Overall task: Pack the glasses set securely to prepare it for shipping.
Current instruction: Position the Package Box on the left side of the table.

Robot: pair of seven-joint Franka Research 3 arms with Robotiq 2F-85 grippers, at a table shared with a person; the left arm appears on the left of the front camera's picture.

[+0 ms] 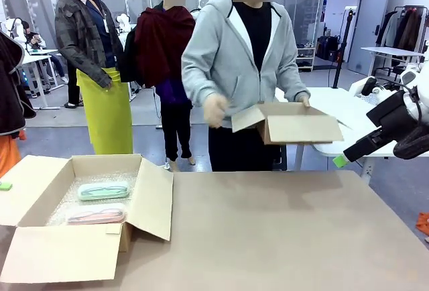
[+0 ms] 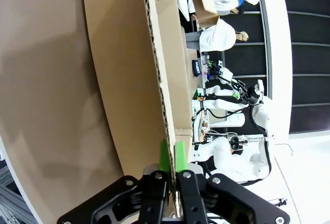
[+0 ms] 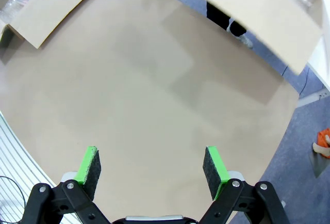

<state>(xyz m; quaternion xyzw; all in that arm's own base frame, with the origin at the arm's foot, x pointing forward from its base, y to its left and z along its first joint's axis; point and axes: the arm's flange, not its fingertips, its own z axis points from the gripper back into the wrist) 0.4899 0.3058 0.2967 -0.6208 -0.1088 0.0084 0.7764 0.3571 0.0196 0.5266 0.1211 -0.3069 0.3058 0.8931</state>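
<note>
Front view: an open cardboard box (image 1: pixel 80 217) sits on the table (image 1: pixel 281 237) at the robot's left, flaps spread, its floor lined with bubble wrap (image 1: pixel 64 207). Inside lie the mint green case (image 1: pixel 102 190) and, just nearer the robot, the pink case (image 1: pixel 96 216), side by side and close together, both with long axes running roughly left to right across the table. At the far side a person (image 1: pixel 238 56) holds a second, smaller cardboard box (image 1: pixel 295 125) in one hand, raised above the table edge.

The left gripper (image 2: pixel 170 157) has its pads (image 2: pixel 164 155) pressed nearly together with the edge of a box flap (image 2: pixel 154 69) between them; judged clamped on that flap (contact itself is hard to confirm). A green tip at the left picture edge (image 1: pixel 5 185) marks it beside the box. The right gripper (image 3: pixel 152 166) hangs over bare table with fingers wide apart and nothing between them, well apart from the cases.

Finding: the cases lie far to the left of the right gripper; the left arm is much the nearer. Any closing of flaps would fall to it
</note>
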